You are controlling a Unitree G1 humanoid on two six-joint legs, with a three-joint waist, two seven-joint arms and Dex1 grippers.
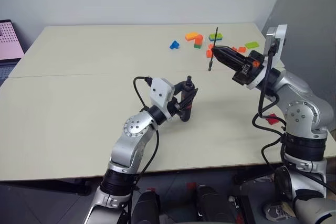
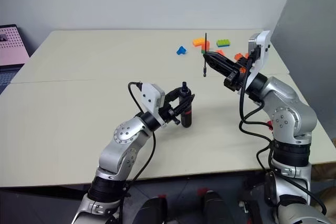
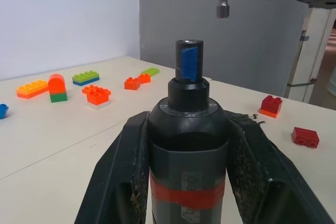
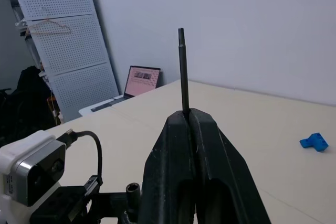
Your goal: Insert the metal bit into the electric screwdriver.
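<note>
Item 1, electric screwdriver (image 1: pixel 187 99): black barrel with a red band, clamped upright between the 2 fingers of the left gripper (image 1: pixel 186 100) near table centre, its open socket end facing up; in the left wrist view the hollow nose carries a blue mark, and holding it vertical presumably presents the hole squarely to anything lowered from above. Item 2, metal bit (image 1: pixel 213 50): thin dark rod pinched crosswise at the fingertips of the right gripper (image 1: pixel 216 52), jaws closed tight on its middle so that one length stands above and one hangs below; it hangs in the air at about 1 o'clock from the screwdriver, well apart from it and higher, near vertical, which suits a straight downward entry. The bit's lower end, also with a blue mark, shows above the socket in the left wrist view, offset to one side and not yet aligned. Item 3, toy bricks (image 1: pixel 193 38): orange, green and blue pieces scattered at 12 to 2 o'clock on the table (image 1: pixel 79 103), red ones at about 3 to 4 o'clock, close to the right arm. Status, as judged: both parts gripped, insertion not begun; next need is lateral alignment over the socket, then descent.
</note>
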